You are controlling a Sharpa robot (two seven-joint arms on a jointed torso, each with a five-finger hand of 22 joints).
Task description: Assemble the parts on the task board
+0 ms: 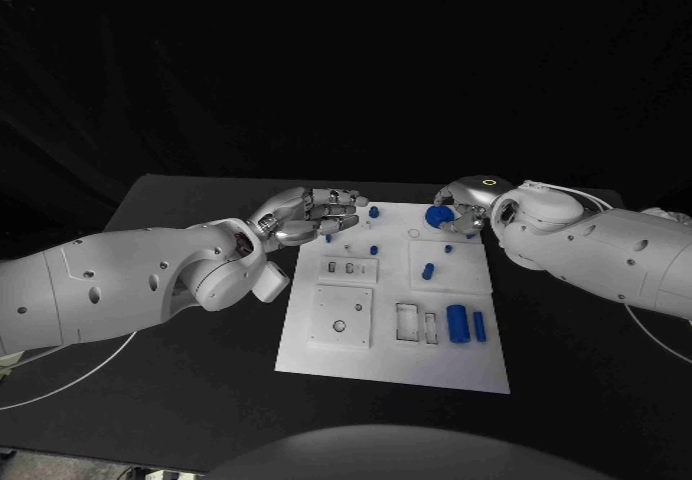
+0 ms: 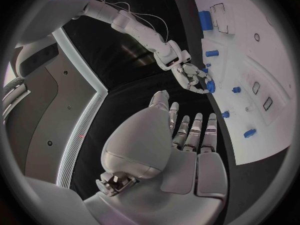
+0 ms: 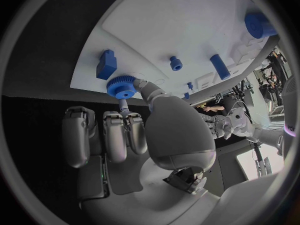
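The right hand (image 1: 464, 203) is at the far right corner of the white task board (image 1: 340, 352). It pinches a blue gear (image 3: 121, 87) between its thumb and a finger, right at the far edge of the board. The other fingers (image 3: 116, 135) are curled in toward the palm and hold nothing.

The left hand (image 1: 315, 215) is at the far left corner of the board. Its fingers are curled in a bit, and I see nothing in them. It does not touch the board.

More blue parts sit on the board. A small peg (image 1: 374, 212) is near the far edge, a short block (image 1: 427, 270) is in the middle, and a long cylinder (image 1: 457, 324) lies on the near right side, next to a thin bar (image 1: 479, 324).

I think the gear is about to go onto its spot. The pinch looks small, so the gear could tip or slip out and roll off the far edge. If it goes down crooked, it may jam and not sit flat. The hand could also bump the dark blue block (image 3: 106, 64) just beside the gear.
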